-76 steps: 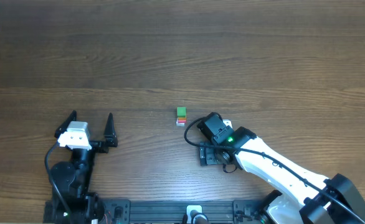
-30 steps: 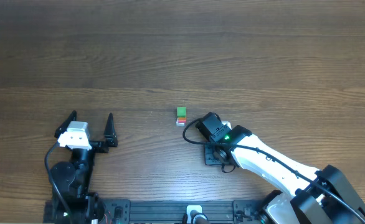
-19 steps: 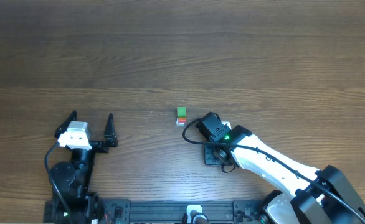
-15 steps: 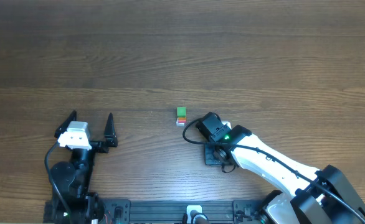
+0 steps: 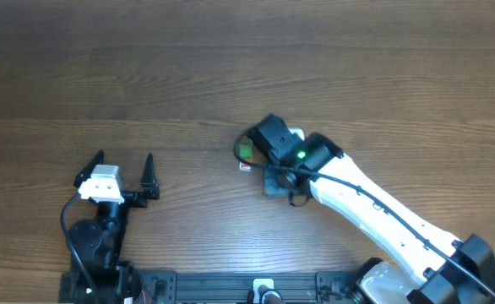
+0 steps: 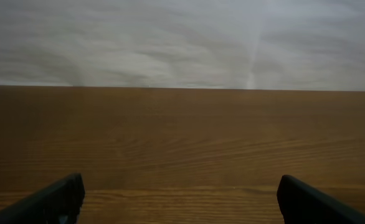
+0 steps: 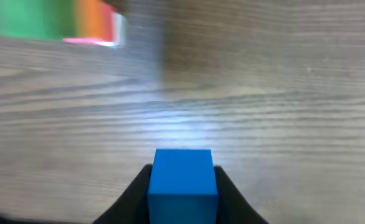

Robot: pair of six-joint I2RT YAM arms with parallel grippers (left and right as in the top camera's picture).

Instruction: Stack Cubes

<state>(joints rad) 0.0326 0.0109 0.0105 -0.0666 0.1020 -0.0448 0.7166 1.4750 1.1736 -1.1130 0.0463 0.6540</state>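
My right gripper is shut on a blue cube, held above the wood table. A small stack of cubes, green over orange over a white and pink one, stands a short way ahead of the blue cube and off to one side. In the top view the right gripper hangs close beside and partly over the stack, whose green top still shows. My left gripper stands open at the table's left, with nothing between its fingers.
Bare wood table stretches all around the stack. A pale wall rises behind the table's far edge in the left wrist view. The right arm's white link slants from the bottom right toward the middle.
The right gripper has lifted and swung up and left to the stack, carrying the blue cube. The left arm has stayed still.
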